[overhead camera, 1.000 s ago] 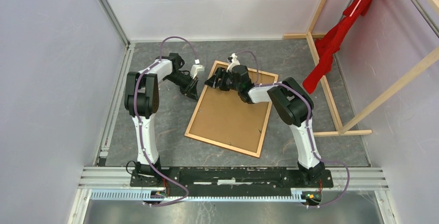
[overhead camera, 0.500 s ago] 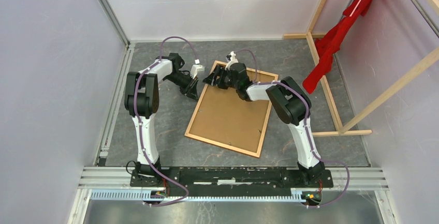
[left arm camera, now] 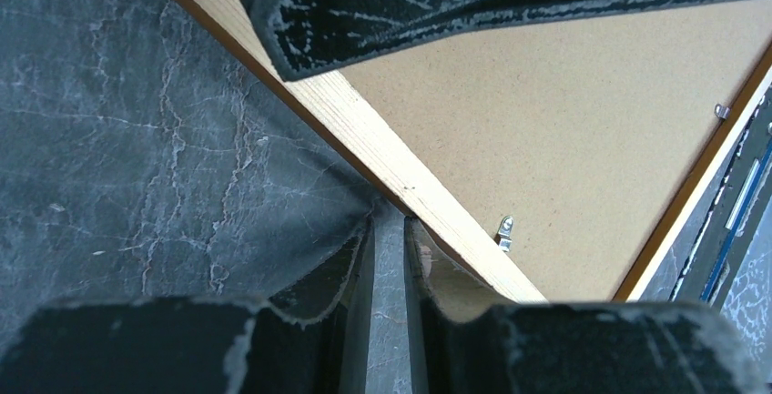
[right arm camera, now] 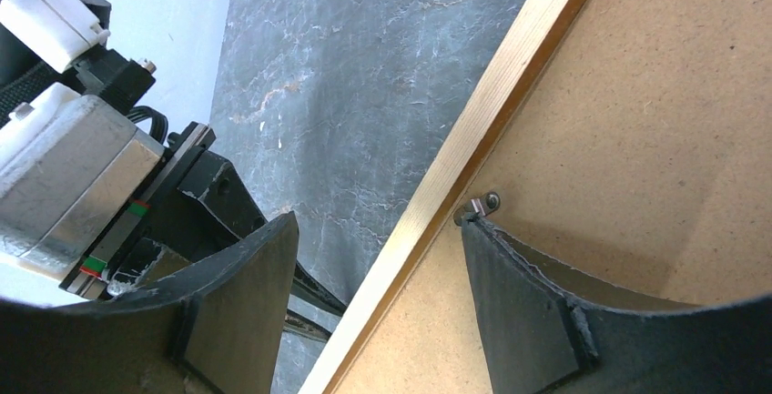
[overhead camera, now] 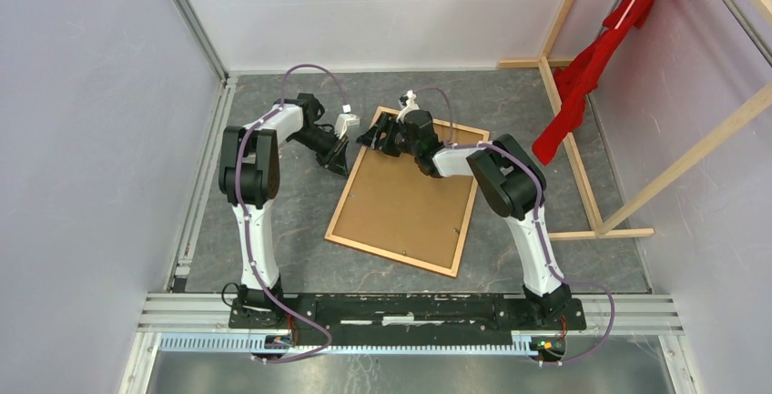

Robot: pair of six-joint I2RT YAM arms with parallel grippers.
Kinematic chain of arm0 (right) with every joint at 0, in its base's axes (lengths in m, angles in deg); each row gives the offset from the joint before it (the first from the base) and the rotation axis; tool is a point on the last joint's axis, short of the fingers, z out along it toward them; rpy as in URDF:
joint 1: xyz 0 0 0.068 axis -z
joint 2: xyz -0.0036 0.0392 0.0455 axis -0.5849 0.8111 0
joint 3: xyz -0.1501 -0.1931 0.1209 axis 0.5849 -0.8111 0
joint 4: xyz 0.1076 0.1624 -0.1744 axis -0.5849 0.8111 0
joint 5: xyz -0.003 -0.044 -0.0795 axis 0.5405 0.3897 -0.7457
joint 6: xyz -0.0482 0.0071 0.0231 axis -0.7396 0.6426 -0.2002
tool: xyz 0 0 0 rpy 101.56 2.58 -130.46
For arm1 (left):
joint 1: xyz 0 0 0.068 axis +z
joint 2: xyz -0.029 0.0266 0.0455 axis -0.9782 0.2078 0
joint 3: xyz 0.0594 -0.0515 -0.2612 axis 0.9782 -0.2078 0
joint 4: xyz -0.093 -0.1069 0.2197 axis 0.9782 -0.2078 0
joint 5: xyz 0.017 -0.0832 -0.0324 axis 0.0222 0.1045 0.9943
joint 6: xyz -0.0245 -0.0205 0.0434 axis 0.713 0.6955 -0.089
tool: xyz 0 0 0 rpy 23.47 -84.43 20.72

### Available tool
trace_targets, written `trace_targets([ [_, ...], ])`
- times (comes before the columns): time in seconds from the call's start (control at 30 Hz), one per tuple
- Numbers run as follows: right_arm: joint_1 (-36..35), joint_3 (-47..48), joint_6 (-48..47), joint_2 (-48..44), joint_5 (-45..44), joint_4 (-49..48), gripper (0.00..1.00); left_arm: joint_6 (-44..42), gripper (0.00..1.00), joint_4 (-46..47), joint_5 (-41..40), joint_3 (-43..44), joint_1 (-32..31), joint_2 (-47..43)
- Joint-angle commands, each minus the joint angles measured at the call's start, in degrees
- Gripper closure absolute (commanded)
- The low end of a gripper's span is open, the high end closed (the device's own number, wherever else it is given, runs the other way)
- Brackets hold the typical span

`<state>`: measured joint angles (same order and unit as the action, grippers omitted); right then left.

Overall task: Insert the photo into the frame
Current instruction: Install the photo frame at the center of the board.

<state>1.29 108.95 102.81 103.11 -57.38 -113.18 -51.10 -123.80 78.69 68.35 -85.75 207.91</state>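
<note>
Frame (overhead camera: pixel 391 255) face-down on the counter (overhead camera: pixel 300 257), backing board (overhead camera: pixel 405 198) up, photo not in sight, and the right fingers (right arm camera: pixel 519 285) stand apart astride its rail, one tip at a metal tab (right arm camera: pixel 481 203), likely to turn it, while the left fingers (left arm camera: pixel 309 285), nearly together and empty, brace the outer edge.

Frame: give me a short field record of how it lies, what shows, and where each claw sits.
frame: flat on the table, back side up
showing: brown backing board, metal tab at its edge
photo: not visible
left claw: nearly shut, empty, just outside the frame's left rail
right claw: open, straddling that rail, one finger at the metal tab
</note>
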Motion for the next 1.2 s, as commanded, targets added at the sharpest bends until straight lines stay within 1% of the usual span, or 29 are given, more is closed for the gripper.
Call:
trace_targets([
  [0.0, -0.6, 0.8, 2.3, 3.0, -2.6, 0.5, 0.26, -3.9, 0.75, -0.8, 0.4, -1.0, -1.2, 0.0],
  [0.3, -1.2, -1.4, 6.6, 2.7, -5.8, -2.2, 0.26, -4.2, 0.75, -0.8, 0.2, -1.4, -1.7, -0.2],
  [0.43, -1.3, -2.0, 6.5, 2.5, -7.0, -2.1, 0.26, -4.3, 0.75, -0.8, 0.3, -1.7, -1.7, -0.2],
  [0.53, -1.4, -1.3, 6.4, 2.7, -6.1, -2.6, 0.26, -4.3, 0.75, -0.8, 0.2, -1.6, -1.7, -0.3],
  [0.63, -0.8, -1.8, 4.6, 0.4, -5.0, -2.8, 0.24, -4.3, 0.75, -1.0, -0.1, -1.6, -1.6, -0.7],
  [0.7, 0.5, -3.0, 2.3, -2.9, -4.5, -2.6, 0.23, -4.7, 0.75, -1.5, 0.0, -1.4, -1.4, -0.9],
  [0.9, 6.2, -7.6, -6.4, -12.0, -7.4, 4.0, 0.21, -4.5, 0.75, -2.9, 0.7, 1.2, -0.2, -1.4],
  [1.1, 10.3, -5.9, -11.8, -11.9, -10.0, 10.8, 0.25, -3.2, 0.64, -3.0, 2.2, 2.2, -0.1, -1.5],
  [1.17, 11.0, -4.9, -12.9, -11.2, -10.5, 12.6, 0.27, -3.1, 0.57, -3.0, 2.4, 2.0, -0.5, -1.0],
])
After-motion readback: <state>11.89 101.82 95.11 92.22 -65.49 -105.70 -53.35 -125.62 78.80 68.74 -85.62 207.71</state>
